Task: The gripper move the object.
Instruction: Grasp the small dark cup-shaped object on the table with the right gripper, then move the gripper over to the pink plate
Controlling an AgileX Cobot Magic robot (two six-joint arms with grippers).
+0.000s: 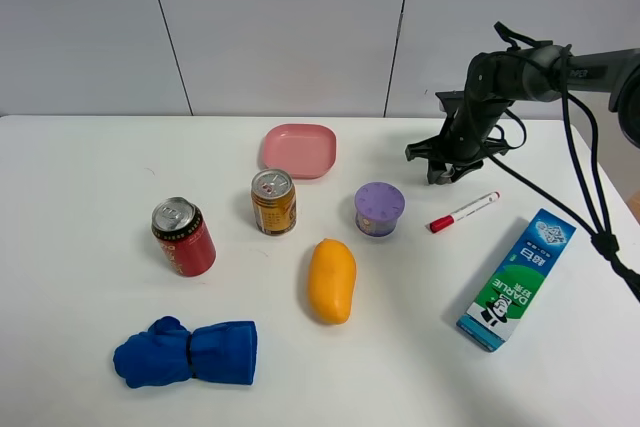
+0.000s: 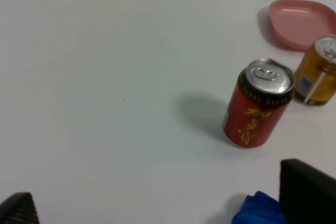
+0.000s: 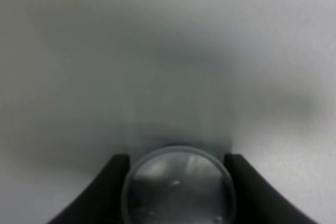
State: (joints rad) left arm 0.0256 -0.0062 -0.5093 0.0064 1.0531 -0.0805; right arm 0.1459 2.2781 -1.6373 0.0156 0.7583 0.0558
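My right gripper [image 1: 441, 165] is a black claw on a dark grey arm, low over the table at the back right, beyond the marker. In the right wrist view the object [image 3: 177, 184], a small round silvery-grey cap, sits between the two black fingers [image 3: 107, 182], which press against both its sides. The cap is hidden behind the claw in the exterior view. Whether it rests on the table or is lifted cannot be told. My left gripper [image 2: 163, 205] is open and empty, its fingertips [image 2: 307, 192] wide apart, near the red can [image 2: 257, 103].
A pink plate [image 1: 298, 149], a gold can [image 1: 273, 201], a red can [image 1: 183, 236], a purple round container [image 1: 379, 209], a mango [image 1: 331, 280], a blue cloth [image 1: 188, 352], a red-capped marker [image 1: 464, 212] and a toothpaste box [image 1: 517, 279] lie on the white table [image 1: 80, 177].
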